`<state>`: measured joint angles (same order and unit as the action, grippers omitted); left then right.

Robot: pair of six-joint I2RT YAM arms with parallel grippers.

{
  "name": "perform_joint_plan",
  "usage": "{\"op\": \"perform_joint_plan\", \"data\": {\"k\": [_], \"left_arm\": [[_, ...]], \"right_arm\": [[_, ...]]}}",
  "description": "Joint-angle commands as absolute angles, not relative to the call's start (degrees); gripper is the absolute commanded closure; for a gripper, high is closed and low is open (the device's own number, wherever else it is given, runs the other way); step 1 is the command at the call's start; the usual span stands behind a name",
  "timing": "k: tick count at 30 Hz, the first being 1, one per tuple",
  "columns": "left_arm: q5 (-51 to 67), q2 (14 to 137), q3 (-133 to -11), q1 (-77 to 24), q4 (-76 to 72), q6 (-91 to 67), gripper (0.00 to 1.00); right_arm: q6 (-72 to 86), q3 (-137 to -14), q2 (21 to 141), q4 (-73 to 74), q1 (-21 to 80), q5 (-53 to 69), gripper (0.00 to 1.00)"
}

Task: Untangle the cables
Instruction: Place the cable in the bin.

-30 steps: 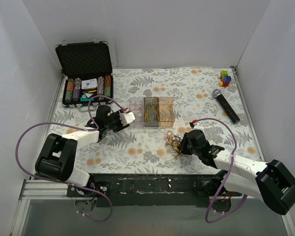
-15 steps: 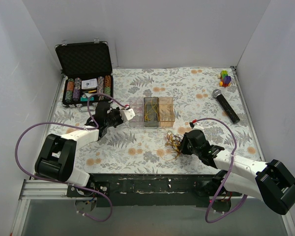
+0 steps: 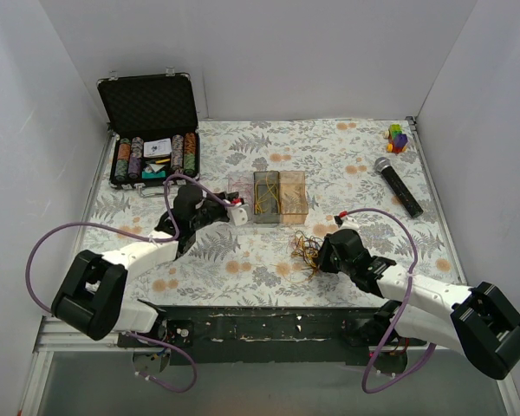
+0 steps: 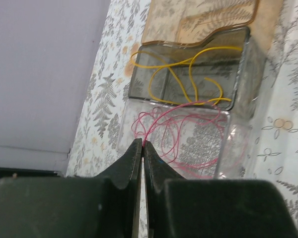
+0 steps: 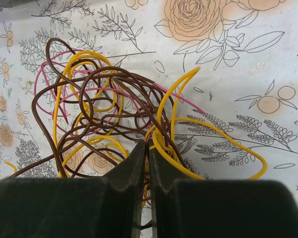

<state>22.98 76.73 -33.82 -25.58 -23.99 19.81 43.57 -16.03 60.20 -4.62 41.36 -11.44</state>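
The cables (image 3: 308,251) lie as a tangled bundle of brown, yellow and pink strands (image 5: 104,109) on the floral cloth, right of centre. My right gripper (image 3: 322,253) rests at the bundle's right edge. Its jaws (image 5: 148,145) are shut on yellow and brown strands. My left gripper (image 3: 238,211) sits at the near left of a three-part box. It is shut (image 4: 143,144), and a pink cable (image 4: 188,131) runs from its tips into the clear compartment (image 4: 228,148). Yellow cables (image 4: 188,74) lie in the grey compartment (image 3: 266,198). The orange compartment (image 3: 293,195) is beside it.
An open black case of poker chips (image 3: 152,152) stands at the back left. A microphone (image 3: 397,186) and a small colourful toy (image 3: 397,137) lie at the back right. White walls close in the cloth on three sides.
My left gripper has gone from part-open to shut and has shifted right, toward the clear compartment. The right arm and the bundle have not moved.
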Motion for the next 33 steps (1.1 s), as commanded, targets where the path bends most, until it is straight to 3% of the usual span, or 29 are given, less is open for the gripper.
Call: {"op": "perform_joint_plan", "data": {"k": [1, 15, 20, 21, 23, 25, 30, 33], "left_arm": [[23.3, 77.7, -34.7, -27.9, -22.7, 18.1, 1.00], [20.5, 84.2, -38.1, -28.1, -17.2, 16.1, 0.96], [20.8, 85.3, -41.5, -28.1, -13.1, 15.6, 0.77], [20.6, 85.4, -42.5, -28.1, -11.8, 15.6, 0.72], [20.2, 85.5, -44.8, -28.1, -9.2, 15.6, 0.52], [20.4, 84.7, -46.0, -28.0, -7.6, 15.5, 0.44], [22.6, 80.8, -49.5, -28.0, -1.5, 13.9, 0.33], [27.1, 77.4, -50.8, -27.9, 6.5, 15.0, 0.31]], "right_arm": [[43.2, -13.5, 60.1, 1.6, 41.4, -12.4, 0.85], [43.2, -13.4, 60.3, 1.5, 41.4, -12.8, 0.85], [43.0, -13.9, 60.8, 1.6, 41.4, -12.9, 0.85], [43.0, -13.9, 61.1, 1.5, 41.4, -12.8, 0.85], [43.1, -14.0, 61.4, 1.1, 41.4, -12.6, 0.85], [42.8, -14.2, 61.9, 1.1, 41.4, -12.4, 0.85], [42.5, -14.6, 62.1, 1.1, 41.4, -12.1, 0.85], [42.5, -14.7, 61.5, 1.2, 41.4, -12.3, 0.85]]}}
